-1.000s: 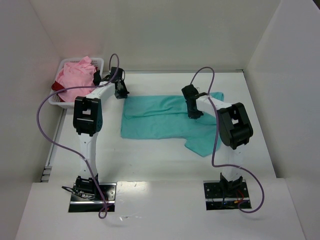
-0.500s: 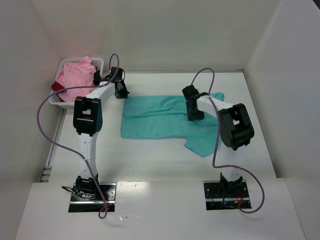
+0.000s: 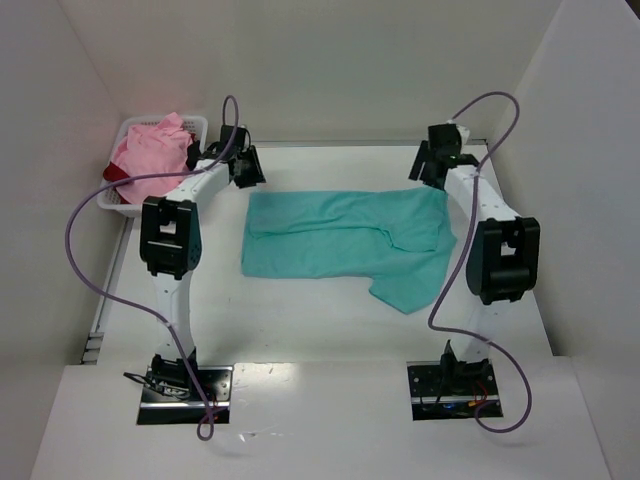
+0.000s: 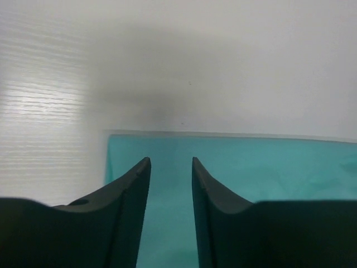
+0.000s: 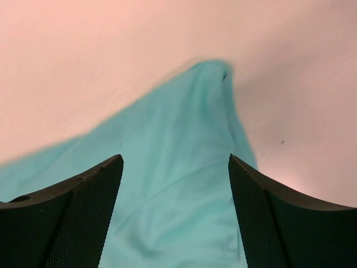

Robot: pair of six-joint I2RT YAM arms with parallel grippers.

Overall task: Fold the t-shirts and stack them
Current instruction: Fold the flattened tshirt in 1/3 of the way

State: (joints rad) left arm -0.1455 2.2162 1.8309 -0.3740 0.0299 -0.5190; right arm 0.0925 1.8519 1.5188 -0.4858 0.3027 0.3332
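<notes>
- Left gripper [image 4: 170, 162]: let go, jaws a narrow gap apart with nothing between them. Through the gap you just see teal cloth.
- It sits at the far left corner of the teal shirt [image 4: 268, 167]. The wrist view shows the shirt's far edge running straight across and its left edge just outside the left finger.
- Right gripper [image 5: 175, 159]: also let go and spread way wider, nothing in it either.
- It's over the shirt's far right corner, which comes up to a little peak in the wrist view [image 5: 173, 184], with bare table on both sides of it.
- From the top, left gripper [image 3: 246, 168] and right gripper [image 3: 434, 165] are both at the back of the table [image 3: 300, 320], one at each far corner of the shirt.
- Teal shirt [image 3: 340, 235] lies flat mid-table between the two arms. It's a wide strip with a fold line along it, and a flap sticks out toward the near right.
- Far left corner of the table: white basket [image 3: 200, 122] with the pink shirt [image 3: 150, 150] bunched up in it.
- A bit of the red shirt [image 3: 115, 176] pokes out at the basket's left side.
- Both of those are well apart from the teal one.
</notes>
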